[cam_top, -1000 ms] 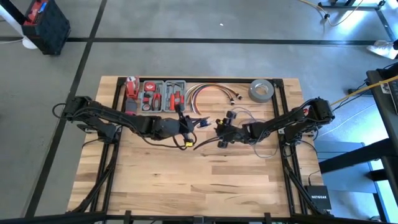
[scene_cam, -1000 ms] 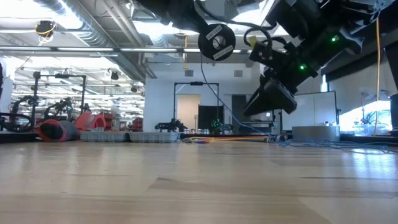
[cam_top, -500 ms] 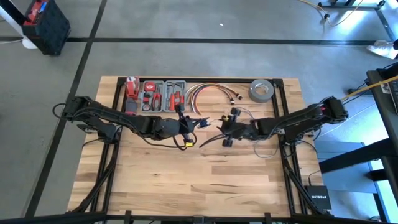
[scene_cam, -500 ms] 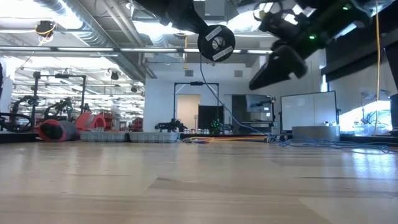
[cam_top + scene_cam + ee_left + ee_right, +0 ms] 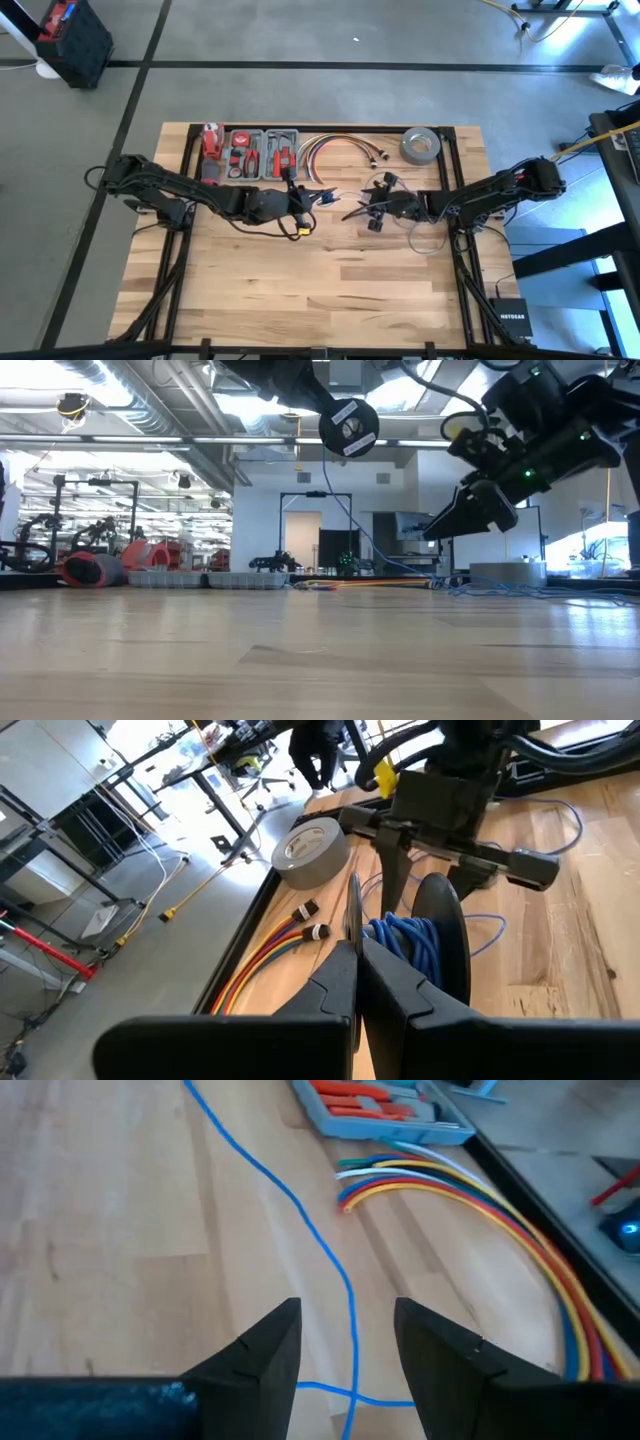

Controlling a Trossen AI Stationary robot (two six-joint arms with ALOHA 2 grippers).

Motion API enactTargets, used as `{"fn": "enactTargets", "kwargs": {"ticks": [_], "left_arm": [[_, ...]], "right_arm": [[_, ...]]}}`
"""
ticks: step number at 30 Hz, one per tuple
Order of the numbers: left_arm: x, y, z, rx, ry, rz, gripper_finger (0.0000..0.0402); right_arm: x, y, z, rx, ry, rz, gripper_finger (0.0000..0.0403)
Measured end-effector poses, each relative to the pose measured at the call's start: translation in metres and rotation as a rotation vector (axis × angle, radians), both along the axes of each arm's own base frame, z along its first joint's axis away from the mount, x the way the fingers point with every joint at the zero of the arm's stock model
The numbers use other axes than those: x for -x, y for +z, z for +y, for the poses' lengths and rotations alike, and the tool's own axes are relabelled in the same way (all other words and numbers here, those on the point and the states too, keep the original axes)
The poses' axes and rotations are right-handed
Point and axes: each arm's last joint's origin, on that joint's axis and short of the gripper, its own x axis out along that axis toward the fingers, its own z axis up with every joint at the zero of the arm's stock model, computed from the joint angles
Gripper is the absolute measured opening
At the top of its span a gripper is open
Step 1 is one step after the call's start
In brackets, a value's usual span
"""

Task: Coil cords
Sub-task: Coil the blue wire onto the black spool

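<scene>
A black spool (image 5: 348,427) wound with blue wire (image 5: 405,942) hangs high above the table's middle, with my left gripper (image 5: 358,952) shut on it. From the spool the thin blue wire (image 5: 352,520) runs down to the wood and lies there in loose loops (image 5: 425,240). My right gripper (image 5: 352,211) hovers just right of the spool, slanting down, open. In its wrist view the wire (image 5: 300,1205) on the table passes under the gap between its fingers (image 5: 348,1342), and they touch nothing. My left gripper pinches the thin rim of one spool flange (image 5: 352,920) between its two fingers. The fingers come nearly level from the table's left. The spool is lifted clear of the table, flanges upright, and the blue wire trails slack from it down to the wood.
Along the far edge stand a tray of red-handled tools (image 5: 255,152), a bundle of red, yellow and white cables (image 5: 340,150) and a grey tape roll (image 5: 421,146). The near half of the wooden top (image 5: 320,290) is bare.
My right gripper has drawn back from the spool toward the table's right edge, rolling a little, and has stayed open. In the low view it first rose and then came down farther right. The spool has kept still.
</scene>
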Motion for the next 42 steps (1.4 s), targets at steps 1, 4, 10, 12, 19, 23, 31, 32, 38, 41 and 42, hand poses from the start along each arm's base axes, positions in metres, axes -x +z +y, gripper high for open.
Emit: {"fn": "enactTargets", "kwargs": {"ticks": [1,4,10,12,19,23,31,32,38,41,42], "left_arm": [[0.0,0.0,0.0,0.0,0.0,-0.001,0.0],[0.0,0.0,0.0,0.0,0.0,-0.004,0.0],[0.0,0.0,0.0,0.0,0.0,0.001,0.0],[0.0,0.0,0.0,-0.001,0.0,0.002,0.0],[0.0,0.0,0.0,0.002,0.0,0.0,0.0],[0.0,0.0,0.0,0.003,0.001,-0.001,0.0],[0.0,0.001,0.0,0.018,0.005,-0.024,0.0],[-0.001,0.001,0.0,0.017,0.004,-0.024,0.0],[-0.001,0.001,0.0,0.01,0.002,-0.02,0.0],[0.0,0.001,0.0,0.016,0.004,-0.022,0.0],[-0.001,0.001,0.0,0.019,0.005,-0.025,0.0]], "right_arm": [[0.0,0.0,-0.001,-0.005,0.003,0.0,0.0165],[0.0,0.0,-0.001,0.0,0.0,-0.002,0.0166],[-0.001,0.002,-0.001,0.003,-0.006,-0.021,0.0166],[-0.003,0.004,0.0,-0.007,0.003,-0.052,0.0166],[-0.005,0.006,0.002,-0.046,0.066,-0.08,0.0166],[-0.006,0.007,0.006,-0.101,0.189,-0.086,0.0166],[-0.016,0.003,0.004,-0.029,0.161,-0.064,0.0166],[-0.019,0.0,0.004,-0.009,0.15,-0.058,0.0166],[-0.047,-0.008,0.0,0.075,-0.009,-0.079,0.0166],[-0.063,-0.007,0.001,0.092,0.039,-0.07,0.0166],[-0.067,-0.008,0.002,0.096,0.055,-0.059,0.0166]]}}
